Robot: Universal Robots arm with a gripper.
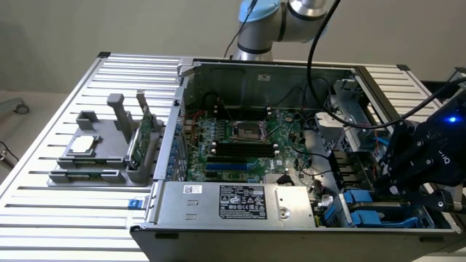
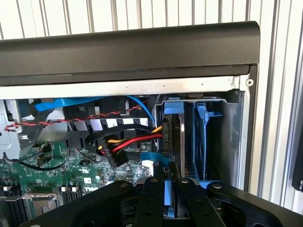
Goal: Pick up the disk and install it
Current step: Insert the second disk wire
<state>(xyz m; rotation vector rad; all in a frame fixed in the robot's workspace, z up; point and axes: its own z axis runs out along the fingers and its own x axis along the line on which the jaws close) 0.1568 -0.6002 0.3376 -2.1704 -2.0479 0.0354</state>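
Observation:
The disk (image 2: 173,142) stands on edge in the drive bay at the corner of the open computer case (image 1: 240,201), its blue carrier frame showing at both ends. My gripper (image 2: 169,183) is right over it, and its black fingers (image 2: 150,198) are shut on the disk's near edge, with a strip of blue frame between them. In the exterior view my gripper (image 1: 393,188) hangs low at the right, inside the case just above the blue drive carriers (image 1: 362,201).
A second blue carrier (image 2: 203,137) sits in the slot beside the disk. Red, yellow and black cables (image 2: 128,142) plug in close on its other side. The motherboard (image 1: 240,142) fills the case floor. A grey fixture (image 1: 102,158) with a chip and green card stands at the exterior view's left.

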